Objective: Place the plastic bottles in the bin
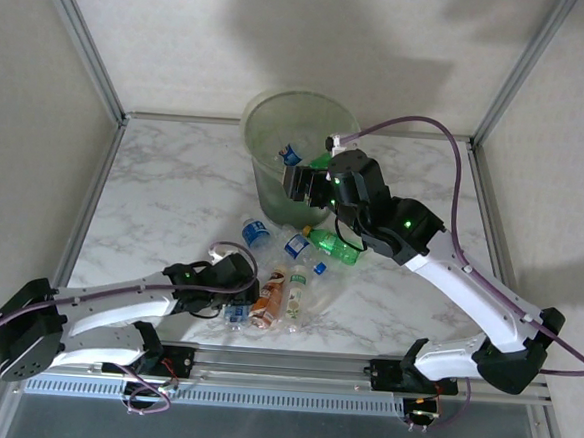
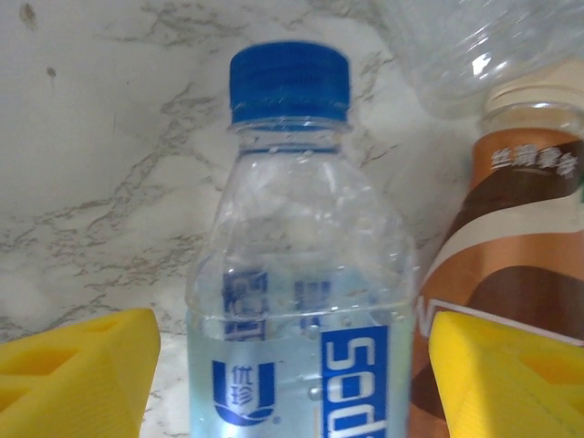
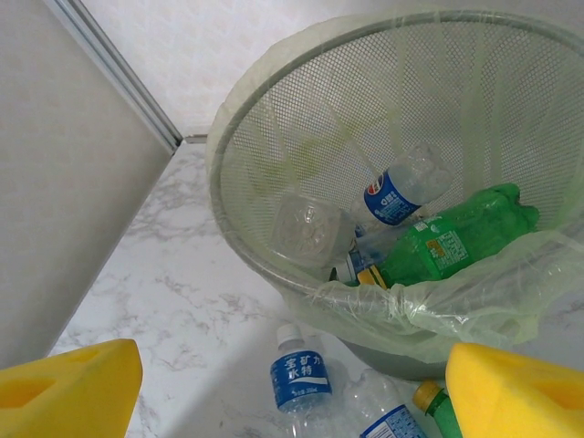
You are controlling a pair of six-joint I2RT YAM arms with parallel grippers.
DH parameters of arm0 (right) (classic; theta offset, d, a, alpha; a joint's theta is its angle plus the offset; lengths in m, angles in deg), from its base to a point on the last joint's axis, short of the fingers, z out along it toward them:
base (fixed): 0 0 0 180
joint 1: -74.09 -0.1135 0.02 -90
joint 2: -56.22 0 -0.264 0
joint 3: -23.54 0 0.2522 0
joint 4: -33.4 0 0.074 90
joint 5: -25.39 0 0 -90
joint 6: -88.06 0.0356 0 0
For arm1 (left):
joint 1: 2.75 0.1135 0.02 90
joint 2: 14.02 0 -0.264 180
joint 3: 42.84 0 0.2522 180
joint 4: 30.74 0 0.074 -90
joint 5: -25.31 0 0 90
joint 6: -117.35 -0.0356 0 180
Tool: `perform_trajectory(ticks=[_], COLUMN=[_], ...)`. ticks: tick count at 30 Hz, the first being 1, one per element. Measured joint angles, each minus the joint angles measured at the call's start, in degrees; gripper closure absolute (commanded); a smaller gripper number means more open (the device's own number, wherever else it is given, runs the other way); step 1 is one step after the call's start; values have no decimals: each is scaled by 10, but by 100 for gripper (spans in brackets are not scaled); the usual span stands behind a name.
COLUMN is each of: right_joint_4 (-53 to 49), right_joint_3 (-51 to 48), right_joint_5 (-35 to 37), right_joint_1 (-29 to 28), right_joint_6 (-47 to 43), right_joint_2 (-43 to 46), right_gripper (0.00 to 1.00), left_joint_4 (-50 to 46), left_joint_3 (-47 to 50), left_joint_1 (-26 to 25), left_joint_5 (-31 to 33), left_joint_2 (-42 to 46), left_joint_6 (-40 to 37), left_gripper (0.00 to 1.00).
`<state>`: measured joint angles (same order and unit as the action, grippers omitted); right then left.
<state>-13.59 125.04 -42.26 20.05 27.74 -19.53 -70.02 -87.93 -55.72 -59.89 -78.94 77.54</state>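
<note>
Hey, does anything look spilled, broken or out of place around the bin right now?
Nothing spilled or broken. The bin has its clear liner bunched and sagging over the near rim; several bottles lie on their sides on the table before it.

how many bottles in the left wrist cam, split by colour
clear bottle with blue cap and blue label: 1
brown-label bottle with pale cap: 1
clear bottle cut off at the top edge, no label or cap visible: 1
total: 3 bottles
</note>
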Motion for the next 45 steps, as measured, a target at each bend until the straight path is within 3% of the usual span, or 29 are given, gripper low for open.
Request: perform_trajectory(ticks=[12,31,35,45], right_joint_4=[2,5,5,5], right_joint_3=[-14,-29,-29,-29], right_joint_5=[3,16,10,8], right_joint_1=[0,0,2,16], right_joint_6=[4,16,19,41], right_joint_2=[0,32,38,76], right_gripper=[15,16,17,18], left_joint_4=[6,-31,-67,-122], left_joint_3=[7,-19,-76,-321], left_joint_1=[-10,-10,-10,-7], left_joint_5=[6,48,77,169], left_joint_2=[-42,-4,20,57], left_joint_6=[2,0,-16,-110], left_gripper=[32,43,42,35])
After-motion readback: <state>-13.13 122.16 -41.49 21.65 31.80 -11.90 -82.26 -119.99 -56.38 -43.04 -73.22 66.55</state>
